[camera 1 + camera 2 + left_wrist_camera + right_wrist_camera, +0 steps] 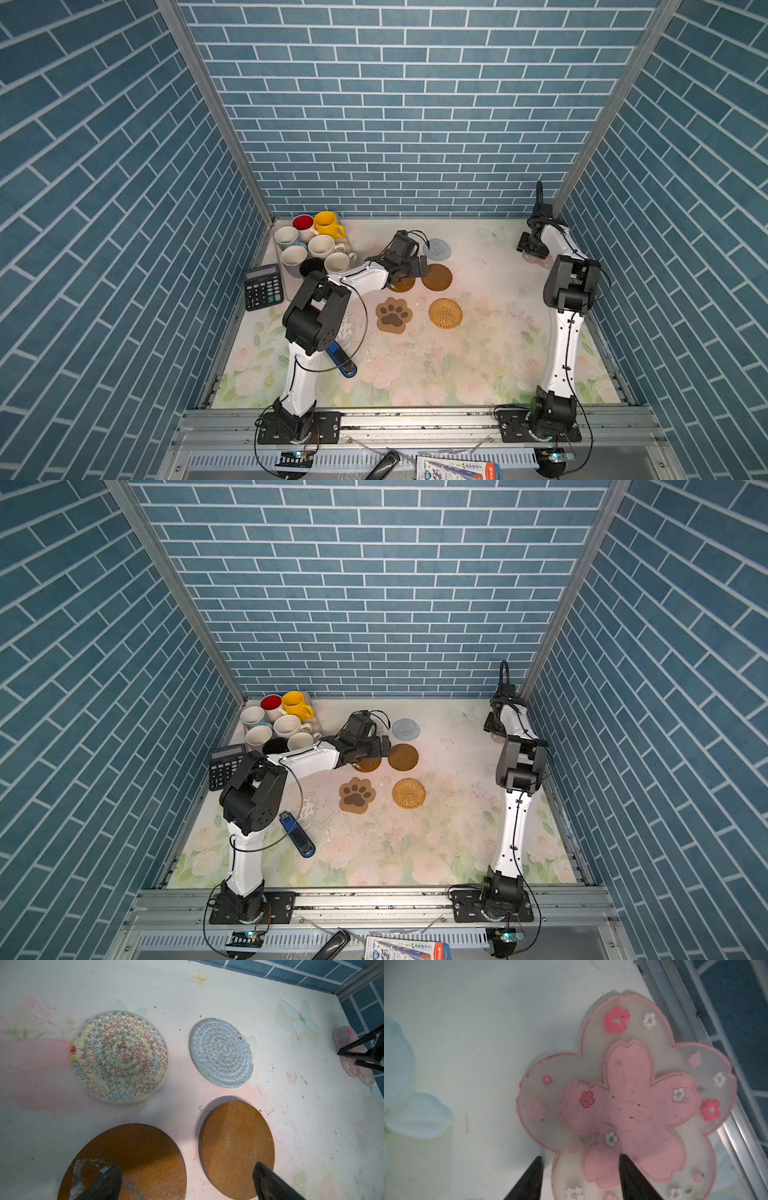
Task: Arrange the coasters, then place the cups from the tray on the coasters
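Gaping wide, left tool [185, 1167] spans two brown discs [236, 1147].
Right tool [581, 1156], jaws parted, straddles pink flower coaster [633, 1095] edge.

Almost nothing can be read. The packet [453, 471] on the near ledge, in both top views, carries blue and red print; only what looks like "HB" in a blue patch comes through, the rest too small. The calculator [263, 286] at far left shows keys, their figures illegible, display blank.
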Tool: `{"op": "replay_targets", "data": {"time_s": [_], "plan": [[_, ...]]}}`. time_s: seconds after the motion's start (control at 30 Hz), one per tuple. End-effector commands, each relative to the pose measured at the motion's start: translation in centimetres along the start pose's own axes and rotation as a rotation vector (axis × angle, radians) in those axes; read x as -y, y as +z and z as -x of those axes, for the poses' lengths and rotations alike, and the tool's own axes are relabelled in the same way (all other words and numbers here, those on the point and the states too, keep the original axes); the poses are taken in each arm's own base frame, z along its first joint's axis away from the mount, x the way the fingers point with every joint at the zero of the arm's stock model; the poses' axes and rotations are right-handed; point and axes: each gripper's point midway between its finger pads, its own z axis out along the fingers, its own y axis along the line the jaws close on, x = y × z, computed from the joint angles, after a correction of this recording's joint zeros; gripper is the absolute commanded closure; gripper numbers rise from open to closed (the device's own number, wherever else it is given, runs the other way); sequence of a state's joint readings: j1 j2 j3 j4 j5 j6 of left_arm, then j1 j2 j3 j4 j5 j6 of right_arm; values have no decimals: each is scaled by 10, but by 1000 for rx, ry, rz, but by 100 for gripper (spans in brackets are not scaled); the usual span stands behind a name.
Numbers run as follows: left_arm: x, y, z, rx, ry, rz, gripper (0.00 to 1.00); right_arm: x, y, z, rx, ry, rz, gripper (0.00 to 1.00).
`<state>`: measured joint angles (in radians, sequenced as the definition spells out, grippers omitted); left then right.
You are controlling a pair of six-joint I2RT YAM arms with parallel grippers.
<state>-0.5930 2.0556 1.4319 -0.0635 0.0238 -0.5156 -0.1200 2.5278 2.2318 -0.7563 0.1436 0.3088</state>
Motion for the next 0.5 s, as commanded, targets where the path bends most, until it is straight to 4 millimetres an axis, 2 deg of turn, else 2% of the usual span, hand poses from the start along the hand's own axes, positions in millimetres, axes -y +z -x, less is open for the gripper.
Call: {"op": "replay_targets", "data": {"time_s": [0.0, 0.13, 0.3, 0.47], "plan": [[-6, -4, -1, 2, -14, 8, 1, 7, 14, -24, -80, -11, -8, 51], [-6, -6, -3, 2, -27, 2, 1, 8, 16, -29, -92, -7, -2, 64], [-6, -7, -5, 0, -32, 0, 1, 10, 16, -32, -102, -6, 9, 88], [-7, -9, -6, -1, -35, 3, 1, 9, 16, -35, -106, -2, 17, 99]]}}
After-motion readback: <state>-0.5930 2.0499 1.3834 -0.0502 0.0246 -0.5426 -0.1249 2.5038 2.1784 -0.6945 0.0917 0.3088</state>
